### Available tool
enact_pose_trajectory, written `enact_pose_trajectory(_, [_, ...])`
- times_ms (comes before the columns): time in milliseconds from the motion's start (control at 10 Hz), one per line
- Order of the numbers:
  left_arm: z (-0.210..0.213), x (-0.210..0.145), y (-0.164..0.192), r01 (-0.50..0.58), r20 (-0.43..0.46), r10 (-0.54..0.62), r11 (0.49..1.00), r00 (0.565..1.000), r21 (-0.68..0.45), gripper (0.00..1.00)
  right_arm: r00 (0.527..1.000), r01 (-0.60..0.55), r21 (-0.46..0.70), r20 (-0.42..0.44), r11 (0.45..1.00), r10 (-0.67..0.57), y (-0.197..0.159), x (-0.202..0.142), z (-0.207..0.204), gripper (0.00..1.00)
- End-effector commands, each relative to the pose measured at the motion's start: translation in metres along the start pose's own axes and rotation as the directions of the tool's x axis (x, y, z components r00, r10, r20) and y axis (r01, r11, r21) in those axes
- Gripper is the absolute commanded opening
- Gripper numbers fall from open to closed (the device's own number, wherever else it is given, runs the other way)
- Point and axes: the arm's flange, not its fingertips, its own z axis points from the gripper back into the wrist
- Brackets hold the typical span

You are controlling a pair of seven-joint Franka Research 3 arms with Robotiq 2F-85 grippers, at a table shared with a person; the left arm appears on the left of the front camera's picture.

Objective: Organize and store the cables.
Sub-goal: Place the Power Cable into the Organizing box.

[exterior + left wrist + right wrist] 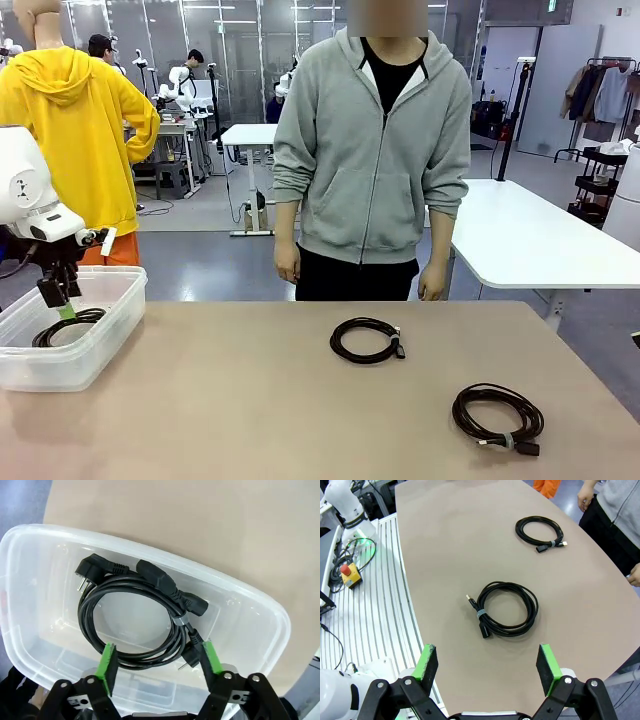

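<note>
Wide-spread left fingers (107, 662) are held over one coiled cable (135, 615) in the bin (250, 615), while a second coil (507, 609), judged light and floppy, is seen on the table (450, 545) ahead of the parted right fingers (426, 662), best gripped across its bundled strands.

No text, brand, number or label can be read. Green ceiling sign (550, 5) at the far end of the hall: too small to make out. White tag (108, 241) at the left arm's wrist: print unreadable. Yellow box with red button (346, 575) beside the table: no legible marking
</note>
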Motion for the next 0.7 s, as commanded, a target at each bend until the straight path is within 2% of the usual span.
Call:
enact_pose_trajectory(0, [0.004, 0.0, -0.011, -0.031, 0.008, 0.031, 0.999, 0.999, 0.013, 1.0, 1.0, -0.006, 0.0, 0.013, 1.0, 0.006, -0.001, 0.002, 0.001, 1.0])
enact_pose_trajectory(200, [0.005, 0.001, -0.013, -0.034, 0.002, 0.034, 0.999, 0.999, 0.021, 1.0, 1.0, -0.006, 0.0, 0.013, 1.0, 0.006, -0.001, 0.002, 0.001, 1.0])
enact_pose_trajectory(300, [0.008, 0.002, -0.017, 0.007, 0.017, -0.007, 1.0, 1.0, -0.003, 1.0, 1.0, -0.006, 0.0, 0.013, 1.0, 0.006, -0.001, 0.002, 0.001, 1.0])
enact_pose_trajectory(400, [0.007, 0.001, -0.006, -0.01, 0.003, 0.01, 1.0, 1.0, 0.008, 1.0, 1.0, -0.006, 0.0, 0.013, 1.0, 0.006, -0.001, 0.002, 0.001, 1.0])
enact_pose_trajectory(600, [0.007, 0.001, -0.006, -0.01, 0.003, 0.01, 1.0, 1.0, 0.008, 1.0, 1.0, -0.006, 0.0, 0.013, 1.0, 0.006, -0.001, 0.002, 0.001, 1.0])
